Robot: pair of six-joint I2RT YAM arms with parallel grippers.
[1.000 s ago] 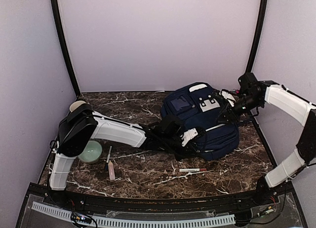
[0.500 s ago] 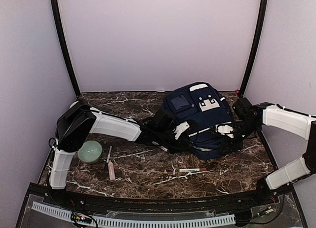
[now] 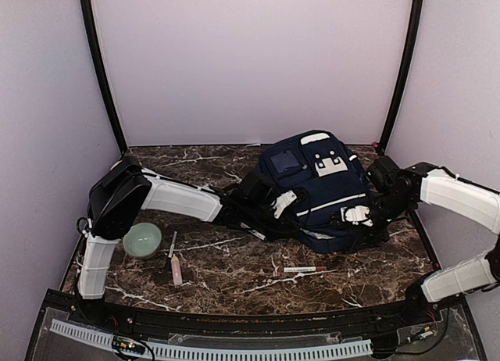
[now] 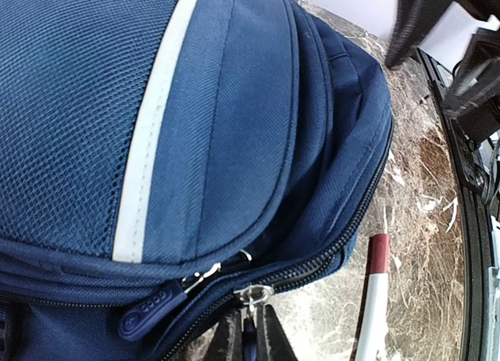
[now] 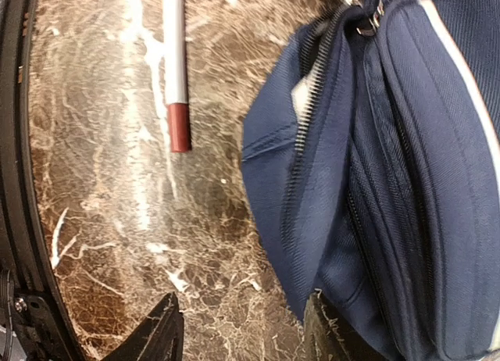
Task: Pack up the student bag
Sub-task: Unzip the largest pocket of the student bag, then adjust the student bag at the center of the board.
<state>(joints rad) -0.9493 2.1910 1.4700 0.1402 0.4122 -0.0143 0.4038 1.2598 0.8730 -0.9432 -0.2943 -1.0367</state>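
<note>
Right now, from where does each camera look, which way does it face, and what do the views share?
Top external: above and behind the arms, looking down on the marble table; both arms show, at the student bag.
Left wrist: on the left arm, close to the bag's zipper; left claw shut on the zipper pull.
Right wrist: on the right arm, looking down along the bag's edge; right claw open.
Shared: the bag and the red-capped marker appear in all three.
</note>
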